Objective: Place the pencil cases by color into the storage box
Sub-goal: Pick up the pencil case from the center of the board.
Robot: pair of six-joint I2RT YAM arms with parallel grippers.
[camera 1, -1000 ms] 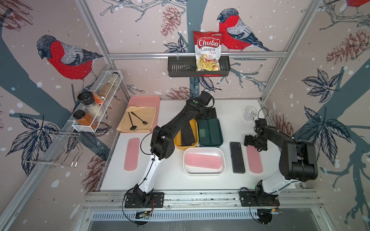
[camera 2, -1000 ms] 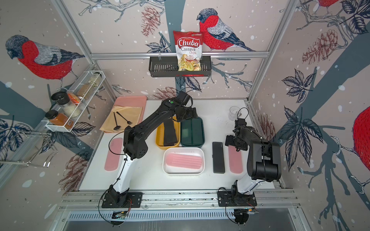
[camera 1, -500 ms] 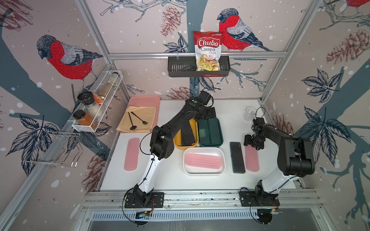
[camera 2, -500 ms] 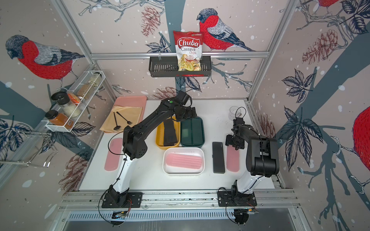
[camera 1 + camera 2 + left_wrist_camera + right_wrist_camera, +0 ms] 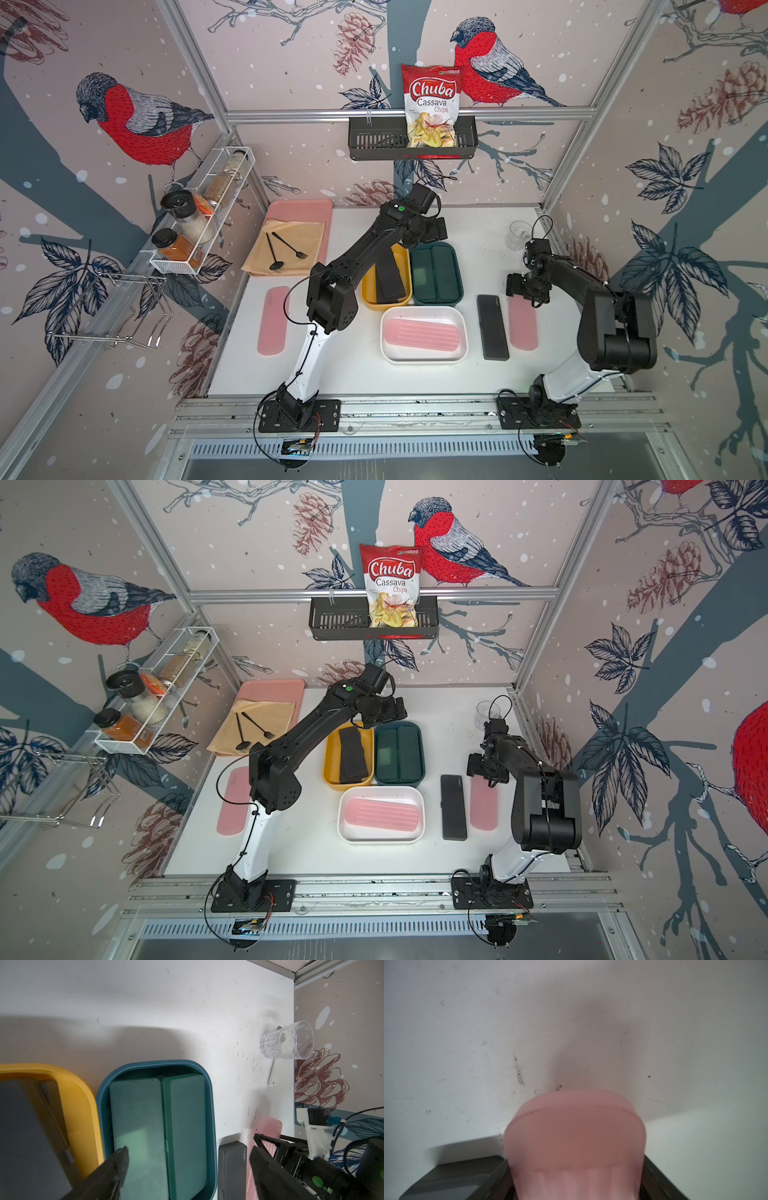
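Observation:
Three storage boxes stand mid-table. The yellow box (image 5: pixel 368 293) holds black pencil cases (image 5: pixel 388 278). The dark green box (image 5: pixel 457 286) holds two green cases (image 5: pixel 158 1122), and the white box (image 5: pixel 424 357) holds a pink case (image 5: pixel 422 336). My left gripper (image 5: pixel 189 1153) hangs open above the far ends of the yellow and green boxes, with nothing in it. My right gripper (image 5: pixel 524 289) is shut on the far end of a pink pencil case (image 5: pixel 575 1136) at the right, beside a black case (image 5: pixel 492 326) on the table. Another pink case (image 5: pixel 273 320) lies at the left.
A pink tray (image 5: pixel 301 208) with a tan cloth, a fork and a spoon sits at the back left. A clear glass (image 5: pixel 517 237) stands at the back right, just behind my right arm. A spice rack (image 5: pixel 199 216) and a basket (image 5: pixel 374 141) with a chips bag hang on the walls.
My right gripper's jaws have closed on the far end of the right pink case, which has shifted slightly toward the black case. The left arm has hardly moved.

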